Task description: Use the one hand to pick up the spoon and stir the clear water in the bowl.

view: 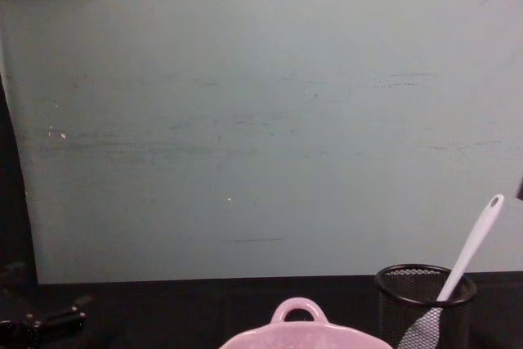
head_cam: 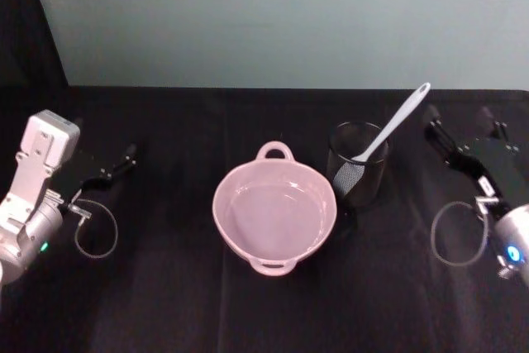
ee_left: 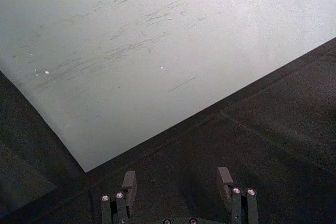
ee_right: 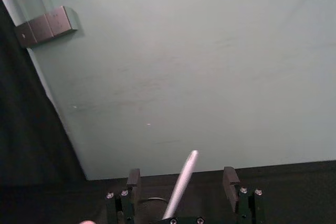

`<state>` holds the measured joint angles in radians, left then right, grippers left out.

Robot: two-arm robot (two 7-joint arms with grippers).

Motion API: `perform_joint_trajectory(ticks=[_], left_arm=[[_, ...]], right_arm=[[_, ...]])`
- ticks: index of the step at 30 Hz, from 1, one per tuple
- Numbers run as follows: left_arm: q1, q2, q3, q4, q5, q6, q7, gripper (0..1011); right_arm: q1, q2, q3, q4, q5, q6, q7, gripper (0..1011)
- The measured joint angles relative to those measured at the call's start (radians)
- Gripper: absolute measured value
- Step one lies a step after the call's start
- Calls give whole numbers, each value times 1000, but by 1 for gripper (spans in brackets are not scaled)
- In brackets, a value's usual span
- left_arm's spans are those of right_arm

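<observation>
The pale pink bowl (head_cam: 218,204) sits mid-table with clear water in it; its loop handle shows in the chest view (view: 298,313). The white spoon (head_cam: 398,124) stands tilted in a black mesh cup (head_cam: 360,178), its handle pointing up and to the right (view: 474,243). My right gripper (head_cam: 464,127) hovers open just right of the handle's end. In the right wrist view the spoon handle (ee_right: 182,184) shows between the open fingers (ee_right: 133,180) and touches neither. My left gripper (head_cam: 124,159) rests open at the table's left (ee_left: 177,182), holding nothing.
A black cloth (head_cam: 165,303) covers the table, and a pale green wall (view: 261,120) rises right behind it. The mesh cup (view: 425,304) stands close to the bowl's right side. Cable loops hang by both wrists (head_cam: 97,233).
</observation>
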<state>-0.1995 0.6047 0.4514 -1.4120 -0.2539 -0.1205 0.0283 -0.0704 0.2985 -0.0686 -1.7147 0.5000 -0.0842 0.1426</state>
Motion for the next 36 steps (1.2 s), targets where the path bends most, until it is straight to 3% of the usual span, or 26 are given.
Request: perform_joint_trajectory(ticks=[4,14,26,32,36], left_arm=[[0,0,0,0,0,0,0,1011],[0,0,0,0,0,0,0,1011],[0,0,0,0,0,0,0,1011],[0,0,0,0,0,0,0,1011],[0,0,0,0,0,0,0,1011]], right_arm=[[-23,15,27,10,-53,-43,0,1002],[-22,18,46,107,-154,-147,10,1003],[12,-15,62,199,-173,-166,34,1003],[32,-44,79,229,-152,-131,38,1003],[30,-42,78,228,-153,-133,38,1002]])
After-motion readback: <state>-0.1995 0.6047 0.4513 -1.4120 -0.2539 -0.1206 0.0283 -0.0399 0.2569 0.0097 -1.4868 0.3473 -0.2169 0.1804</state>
